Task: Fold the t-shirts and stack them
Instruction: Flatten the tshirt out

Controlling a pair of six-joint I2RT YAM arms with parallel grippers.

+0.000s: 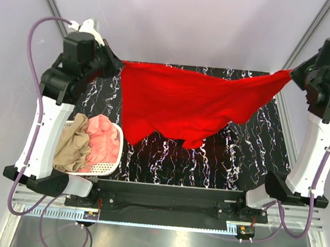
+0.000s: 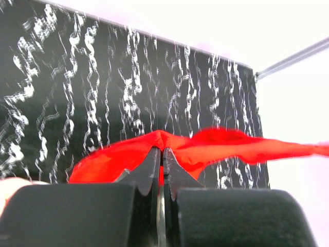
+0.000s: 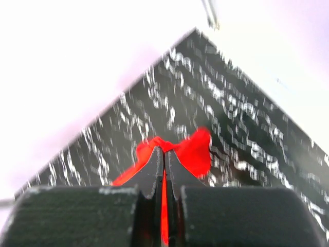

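Note:
A bright red t-shirt (image 1: 184,102) hangs stretched in the air between both arms, above the black marbled table (image 1: 248,160). My left gripper (image 1: 119,66) is shut on its left corner, and the left wrist view shows red cloth (image 2: 205,146) pinched between the tips of the left gripper (image 2: 162,150). My right gripper (image 1: 293,74) is shut on the right corner, and in the right wrist view the right gripper (image 3: 164,150) pinches red cloth (image 3: 193,152) that bunches at its tips. A salmon-pink t-shirt (image 1: 103,141) and a tan-beige t-shirt (image 1: 73,144) lie crumpled in the basket.
A white perforated laundry basket (image 1: 100,169) stands at the table's near left, beside the left arm's base. Pale walls and metal frame posts (image 1: 54,4) close in the table on the left, right and back.

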